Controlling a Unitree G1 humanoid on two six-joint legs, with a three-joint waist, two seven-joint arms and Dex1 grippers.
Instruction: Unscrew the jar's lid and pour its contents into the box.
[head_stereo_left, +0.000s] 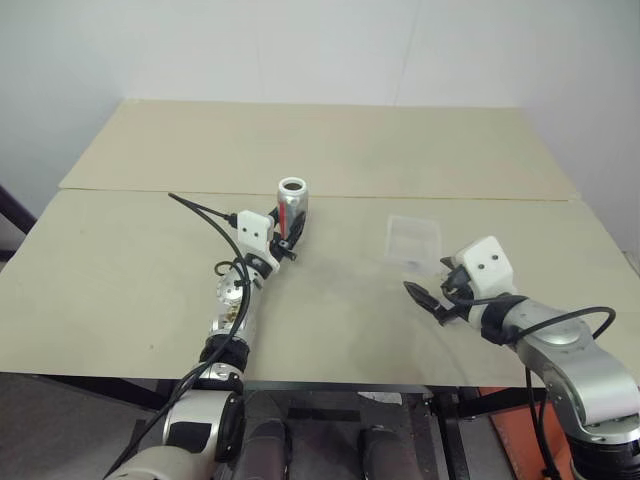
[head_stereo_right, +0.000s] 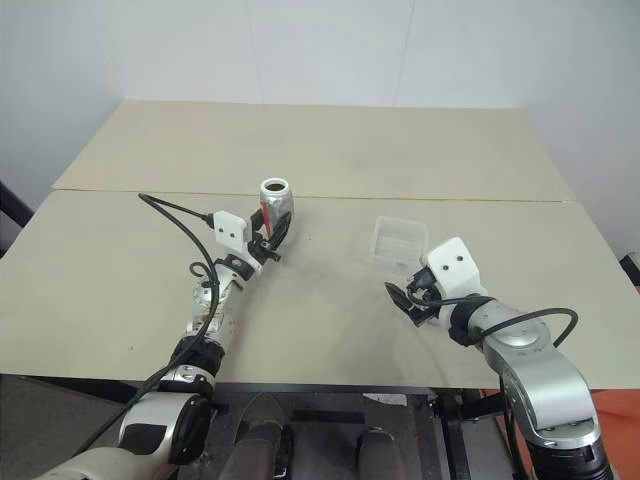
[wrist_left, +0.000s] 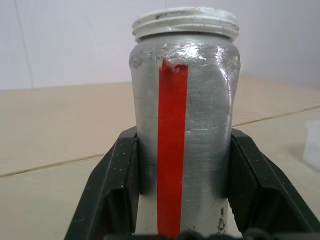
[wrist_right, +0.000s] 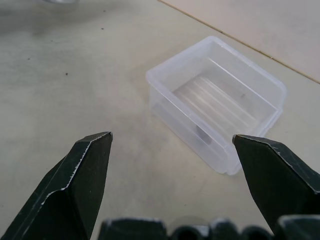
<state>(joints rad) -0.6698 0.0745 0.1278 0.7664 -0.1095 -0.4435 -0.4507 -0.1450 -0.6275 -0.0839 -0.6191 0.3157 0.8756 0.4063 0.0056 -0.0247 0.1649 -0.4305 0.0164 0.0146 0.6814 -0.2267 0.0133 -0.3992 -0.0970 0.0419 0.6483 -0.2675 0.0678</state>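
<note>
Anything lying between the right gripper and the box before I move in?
No. In the right wrist view, only bare table lies between the open right gripper and the box. The left gripper holds the jar off to the side.

Jar (wrist_left: 182, 125) base behind claw fingers (wrist_left: 107, 195)

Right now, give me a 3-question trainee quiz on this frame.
1. True or false: the jar has its lid on.
2. The left end effector is: A) open over the box, B) shut on the jar, C) resting open on the table.
3. Fill in: the right end effector is ____, pointing toward the clear box.

Key: 1 false, the threaded mouth is uncovered. 2 B. 3 open.
</note>
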